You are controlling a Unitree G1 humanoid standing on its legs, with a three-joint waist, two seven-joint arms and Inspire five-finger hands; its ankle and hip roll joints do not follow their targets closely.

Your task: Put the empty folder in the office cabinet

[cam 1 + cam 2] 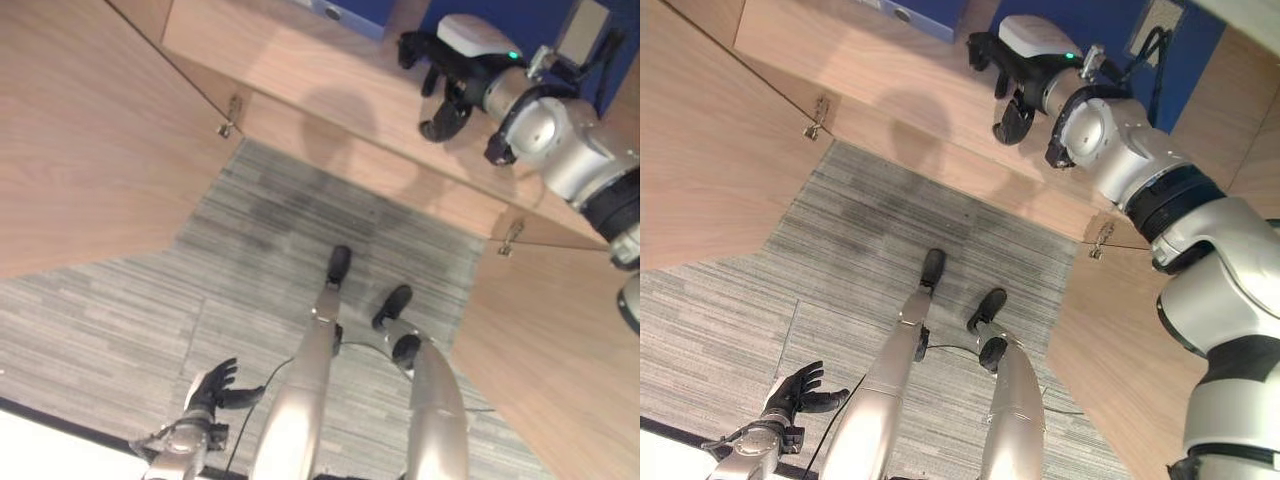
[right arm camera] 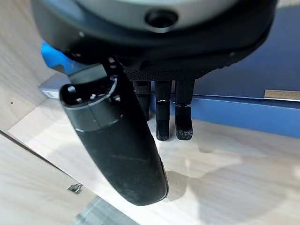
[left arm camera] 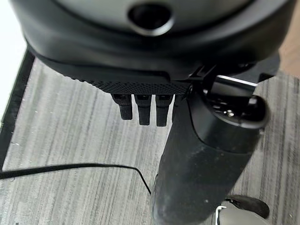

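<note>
A dark blue folder [image 2: 243,110] lies on the light wooden cabinet shelf [image 1: 300,60], just beyond my right hand's fingers [image 2: 168,119]. That right hand [image 1: 1012,78] hovers over the shelf, open, its fingers hanging relaxed and holding nothing. In the eye views the folder [image 1: 1085,30] appears behind the hand at the back of the shelf. My left hand [image 1: 215,385] hangs low at my left side above the grey carpet, open and empty, with its thumb [image 3: 201,154] pointing sideways toward my legs.
A second blue folder [image 1: 918,12] lies further left on the same shelf. The cabinet's doors stand swung out on both sides: one on the left [image 1: 90,130], one on the right [image 1: 560,340]. Grey carpet [image 1: 300,210] lies between them.
</note>
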